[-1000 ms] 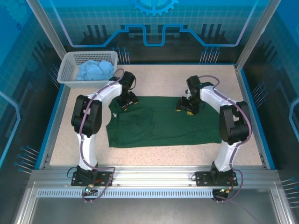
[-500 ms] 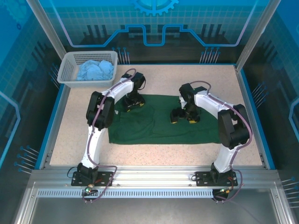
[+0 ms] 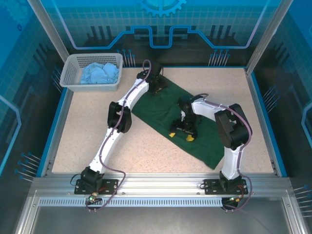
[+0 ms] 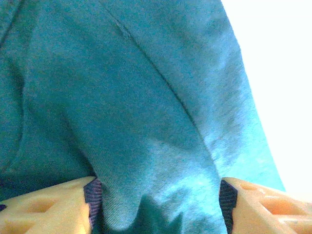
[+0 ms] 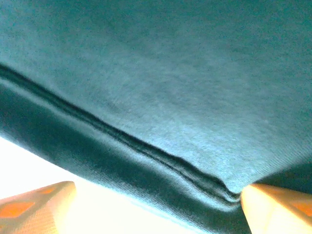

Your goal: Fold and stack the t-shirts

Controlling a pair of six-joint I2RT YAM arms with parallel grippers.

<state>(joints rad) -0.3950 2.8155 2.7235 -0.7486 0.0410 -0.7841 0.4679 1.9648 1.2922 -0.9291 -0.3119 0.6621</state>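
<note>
The dark green t-shirt [image 3: 207, 141] lies as a long slanted band, from the far middle of the table down to the near right. My left gripper [image 3: 156, 87] presses on its far end and is open, with the green t-shirt [image 4: 146, 97] bunched between the pads [image 4: 93, 200]. My right gripper [image 3: 181, 136] sits on the band's near-left edge, its yellow fingertips [image 3: 190, 138] wide apart. A folded hem of the green t-shirt [image 5: 161, 97] runs between the fingers of the right gripper [image 5: 158, 200]. The light blue t-shirt [image 3: 100, 74] is crumpled in the basket.
The white lattice basket [image 3: 73, 63] stands at the far left corner. Speckled tabletop [image 3: 97, 126] lies bare to the left of the shirt. A blue raised border [image 3: 265, 122] runs round the table. Both arms reach across the middle.
The green shirt was spread wide and level; it now lies as a narrow diagonal band. The left gripper moved farther back and right, the right gripper nearer and left.
</note>
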